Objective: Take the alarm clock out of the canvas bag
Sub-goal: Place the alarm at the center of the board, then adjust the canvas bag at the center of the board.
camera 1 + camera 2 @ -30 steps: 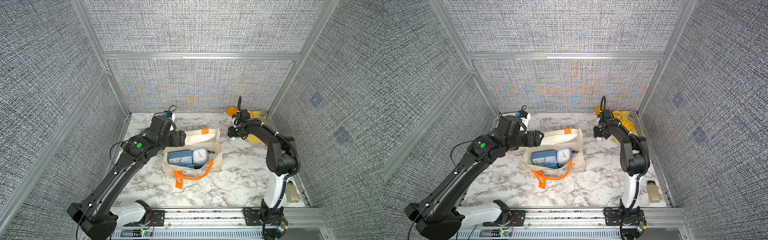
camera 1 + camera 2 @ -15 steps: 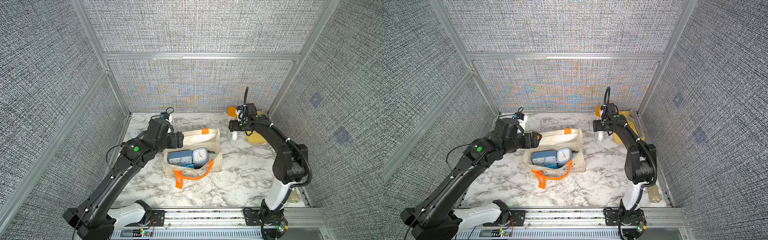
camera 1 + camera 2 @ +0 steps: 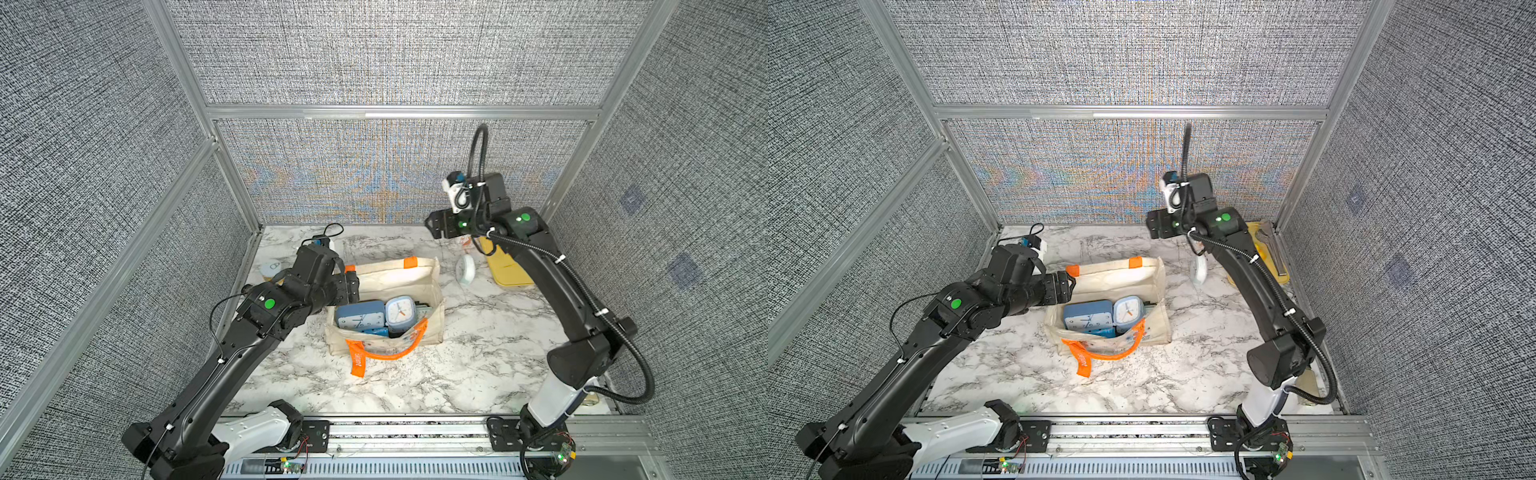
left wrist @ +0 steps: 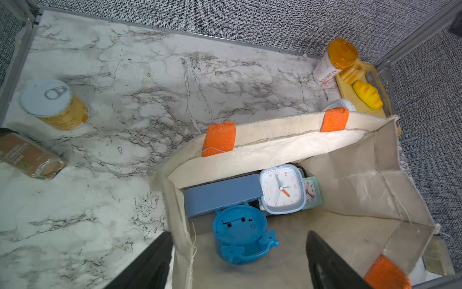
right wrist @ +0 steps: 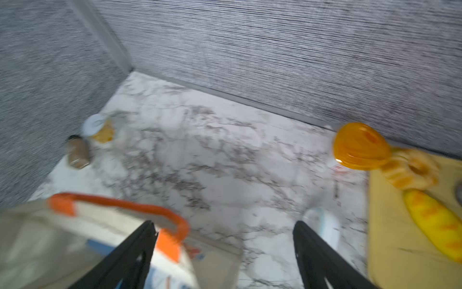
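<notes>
While the left gripper [image 3: 352,286] hangs at the end of the canvas bag [image 3: 390,274], its jaws stand wide apart and grip nothing: the wrist view shows one finger [image 4: 150,260] outside the bag's end wall, over the marble table [image 4: 125,75], and the other finger [image 4: 330,262] inside the mouth, so the cloth rim runs up between them. And look what sits between those jaws, down on the bag's floor: a round blue alarm clock [image 4: 241,235], back side up, just ahead of the fingertips. Beyond it lie a slate-blue rectangular clock [image 4: 222,194], a square pale-blue clock [image 4: 282,189] with a white face and orange numerals beside it, and a small mint clock [image 4: 311,192] just past that one, all inside the bag. Over to the right gripper [image 3: 434,226]: raised above the table, jaws spread wide, nothing in them, and its wrist view is smeared with blur. A white round clock [image 3: 465,269] rests on the table outside the bag, down by one finger [image 5: 325,255] of that pair, while the bag's orange handle [image 5: 120,202] shows by the other. Beyond the right jaws stand an orange-capped bottle [image 5: 360,147] and a yellow board [image 5: 395,237] carrying toy bread [image 5: 435,225]. Far beyond the left jaws, near the table's corner, stand a pull-tab can [image 4: 46,97] and a brown spice jar [image 4: 30,160] side by side.
</notes>
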`<control>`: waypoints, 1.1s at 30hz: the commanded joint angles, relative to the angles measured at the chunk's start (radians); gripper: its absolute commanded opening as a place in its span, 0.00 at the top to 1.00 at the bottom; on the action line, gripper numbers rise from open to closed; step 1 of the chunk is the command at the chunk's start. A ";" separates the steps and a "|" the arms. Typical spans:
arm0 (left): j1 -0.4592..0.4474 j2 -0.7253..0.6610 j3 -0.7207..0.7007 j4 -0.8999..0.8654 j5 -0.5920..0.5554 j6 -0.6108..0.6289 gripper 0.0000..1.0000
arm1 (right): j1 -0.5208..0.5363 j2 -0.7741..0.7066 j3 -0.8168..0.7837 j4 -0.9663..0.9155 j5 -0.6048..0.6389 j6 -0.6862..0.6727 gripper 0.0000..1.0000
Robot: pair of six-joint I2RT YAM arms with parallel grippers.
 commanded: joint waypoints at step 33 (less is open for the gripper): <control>0.143 -0.006 -0.177 0.176 0.113 0.050 0.18 | 0.488 -0.153 -0.537 -0.165 -0.188 0.252 0.18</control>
